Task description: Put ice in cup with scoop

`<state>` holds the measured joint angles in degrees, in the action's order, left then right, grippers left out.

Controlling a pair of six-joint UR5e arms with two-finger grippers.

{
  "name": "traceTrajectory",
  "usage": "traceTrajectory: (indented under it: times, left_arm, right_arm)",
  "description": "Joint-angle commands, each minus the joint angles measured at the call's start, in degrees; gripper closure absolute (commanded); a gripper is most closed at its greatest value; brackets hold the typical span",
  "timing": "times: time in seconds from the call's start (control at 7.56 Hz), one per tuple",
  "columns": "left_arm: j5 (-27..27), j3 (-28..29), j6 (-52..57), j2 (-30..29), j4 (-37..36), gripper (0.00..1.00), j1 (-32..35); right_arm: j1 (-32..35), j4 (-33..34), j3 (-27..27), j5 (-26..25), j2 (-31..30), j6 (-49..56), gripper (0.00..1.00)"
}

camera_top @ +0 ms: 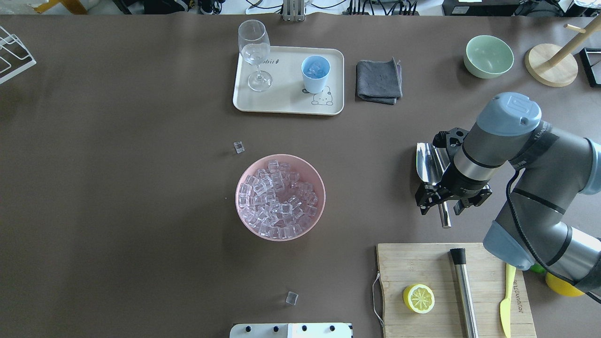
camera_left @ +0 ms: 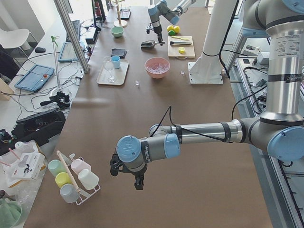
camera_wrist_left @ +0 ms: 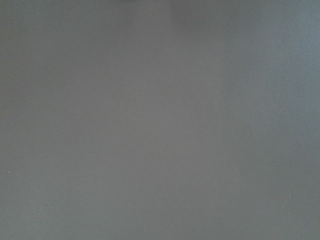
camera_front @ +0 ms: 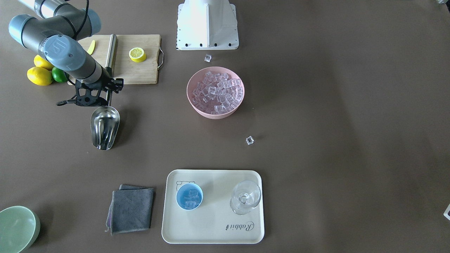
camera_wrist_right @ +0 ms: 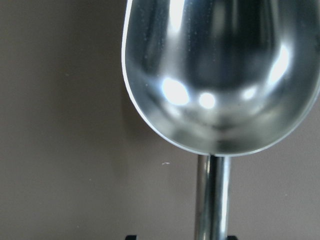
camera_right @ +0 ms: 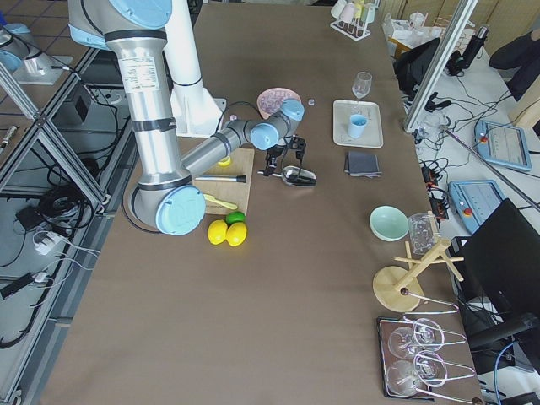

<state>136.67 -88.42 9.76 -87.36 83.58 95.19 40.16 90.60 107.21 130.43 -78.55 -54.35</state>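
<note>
Since a few cubes already lie in the cup (camera_front: 189,196), which stands on the tray (camera_front: 197,228) at the side of the table away from the robot, I judge the task done. The cup looks short of full, and the bulk of the ice (camera_front: 218,92) sits heaped in the pink bowl (camera_front: 215,115) mid-table.

The scoop (camera_front: 104,128) is empty (the right wrist view shows a bare, shining trough). It sits low, on or just over the table beside the cutting board (camera_front: 140,70), well apart from both bowl and cup. The right gripper (camera_top: 442,202) straddles its handle; the fingers are slack and opening. The left gripper (camera_left: 137,180) hangs over bare table far along the bench, and its jaws are wide open.

Outstanding, in my judgement: only to let go of the scoop and draw the right arm away.

Also noted:
- A stemmed glass (camera_front: 245,197) stands near the cup on the same tray and could be knocked.
- A grey cloth (camera_front: 130,209) lies just beside the tray on the scoop's side.
- One stray cube (camera_front: 249,140) lies between bowl and tray.
- Another cube (camera_front: 208,58) lies by the robot's base.
</note>
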Motion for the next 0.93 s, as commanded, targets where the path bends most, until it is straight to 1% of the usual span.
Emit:
traceTrajectory:
  times: [0.0, 0.13, 0.26, 0.4, 0.53, 0.66, 0.79]
  left_arm:
    - [0.0, -0.1, 0.0, 0.0, 0.0, 0.02, 0.1]
    - [0.0, -0.1, 0.0, 0.0, 0.0, 0.02, 0.1]
    - [0.0, -0.1, 0.0, 0.0, 0.0, 0.01, 0.1]
    - [0.0, -0.2, 0.0, 0.0, 0.0, 0.02, 0.0]
    - [-0.1, -0.2, 0.0, 0.0, 0.0, 0.01, 0.0]
    - [-0.3, -0.1, 0.1, 0.0, 0.1, 0.01, -0.2]
    - [-1.1, -0.1, 0.1, 0.0, 0.1, 0.01, -0.2]
  right_arm:
    - [10.5, 8.3, 5.3, 2.7, -0.3, 13.2, 0.00]
    - [14.3, 12.5, 7.0, 2.3, -0.9, 18.3, 0.00]
    - [19.0, 15.1, 7.1, 2.1, -2.5, 25.3, 0.00]
    - [23.7, 15.2, 7.0, 2.0, -6.7, 32.7, 0.00]
    - [28.4, 15.3, 5.6, 1.5, -10.6, 37.7, 0.00]
    - [34.7, 14.9, 3.5, 0.6, -14.0, 42.0, 0.00]
    - [42.7, 14.9, -0.5, 0.3, -15.6, 52.7, 0.00]
